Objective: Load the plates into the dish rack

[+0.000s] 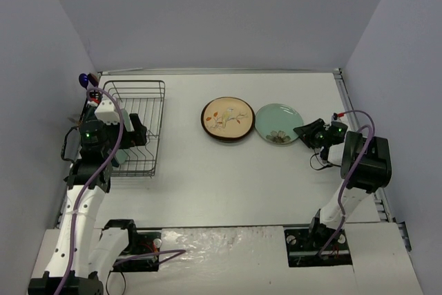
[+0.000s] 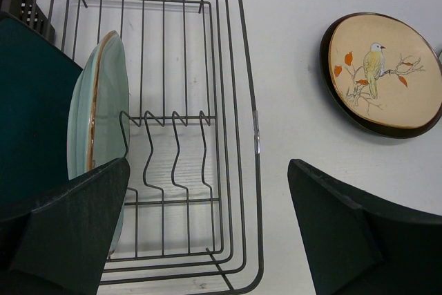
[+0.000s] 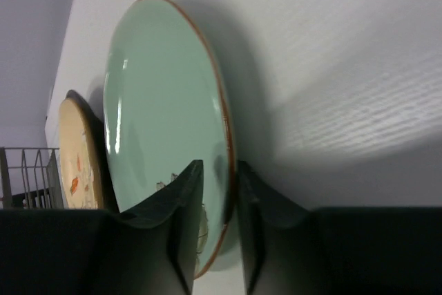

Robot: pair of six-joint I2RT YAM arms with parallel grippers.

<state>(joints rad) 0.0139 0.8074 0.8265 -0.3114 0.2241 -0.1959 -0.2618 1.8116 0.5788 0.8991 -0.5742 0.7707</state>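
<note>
A pale mint plate [image 1: 277,123] with a brown rim lies flat on the table at the right. My right gripper [image 3: 219,177] is shut on its near rim [image 3: 228,150], one finger over the plate's face and one under its edge. To its left lies the cream plate [image 1: 227,118], dark-rimmed with a bird painted on it [image 2: 383,74]. The black wire dish rack [image 2: 257,143] stands at the left. An upright pale green plate [image 2: 103,101] and a dark teal plate [image 2: 31,101] stand in it. My left gripper [image 2: 207,233] hangs open over the rack, holding nothing.
Grey walls close in the table on three sides. A small blue and red object [image 1: 87,81] sits at the far left corner behind the rack. Bare white table [image 1: 228,177] lies between the rack and the two flat plates.
</note>
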